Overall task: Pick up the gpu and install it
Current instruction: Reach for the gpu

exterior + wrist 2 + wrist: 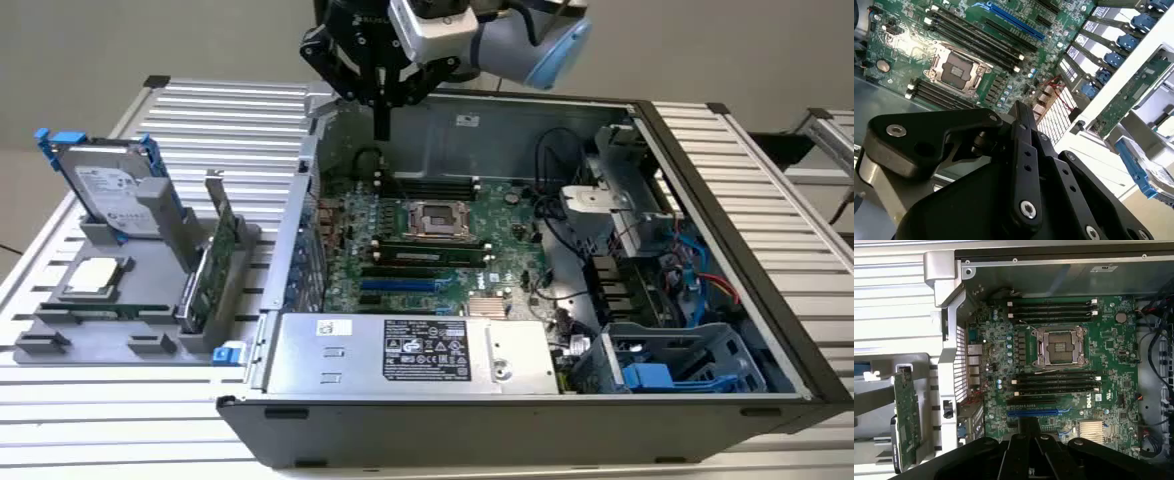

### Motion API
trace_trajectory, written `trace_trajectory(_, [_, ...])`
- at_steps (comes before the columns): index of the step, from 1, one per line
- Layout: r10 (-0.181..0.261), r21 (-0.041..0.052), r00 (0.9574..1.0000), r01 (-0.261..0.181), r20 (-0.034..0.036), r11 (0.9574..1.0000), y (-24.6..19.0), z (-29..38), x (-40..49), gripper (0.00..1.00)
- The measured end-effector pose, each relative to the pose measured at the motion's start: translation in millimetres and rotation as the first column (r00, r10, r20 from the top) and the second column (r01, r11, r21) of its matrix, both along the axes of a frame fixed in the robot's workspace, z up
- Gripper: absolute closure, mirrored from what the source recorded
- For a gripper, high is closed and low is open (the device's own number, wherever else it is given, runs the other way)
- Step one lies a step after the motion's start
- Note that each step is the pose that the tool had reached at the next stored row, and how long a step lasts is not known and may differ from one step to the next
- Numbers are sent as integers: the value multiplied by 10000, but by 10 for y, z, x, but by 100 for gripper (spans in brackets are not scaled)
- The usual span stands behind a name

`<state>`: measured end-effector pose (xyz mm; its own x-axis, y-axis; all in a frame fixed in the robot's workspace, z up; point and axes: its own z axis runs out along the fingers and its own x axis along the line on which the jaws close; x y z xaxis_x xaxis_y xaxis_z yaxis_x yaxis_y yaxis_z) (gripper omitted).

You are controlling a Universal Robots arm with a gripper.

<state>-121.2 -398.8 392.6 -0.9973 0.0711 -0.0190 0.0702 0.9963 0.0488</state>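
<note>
The gpu (218, 258) stands on edge in a grey holder (80, 340) at the exterior view's left, outside the open computer case; its green board and silver end bracket show. The first wrist view has the gpu (906, 420) beside the case's rear wall. My gripper (383, 126) hangs above the rear part of the case, over the motherboard (427, 240), well apart from the gpu. The black fingers are shut together with nothing between them in both wrist views (1020, 107) (1029, 425).
A silver hard drive with blue rails (114, 185) and a processor chip (94, 275) sit in the same holder. Inside the case are a blue card slot (1035, 413), memory slots, a power supply (414, 352), cables and a blue drive cage (667, 365). The case walls rise around the motherboard.
</note>
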Motion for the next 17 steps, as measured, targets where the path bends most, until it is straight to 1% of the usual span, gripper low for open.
trace_trajectory(6, [-1, 0, 10000, 1, 1, 10000, 1, 0, -5, 100])
trace_trajectory(17, [0, 0, 10000, 0, 0, 10000, 0, 0, -69, 100])
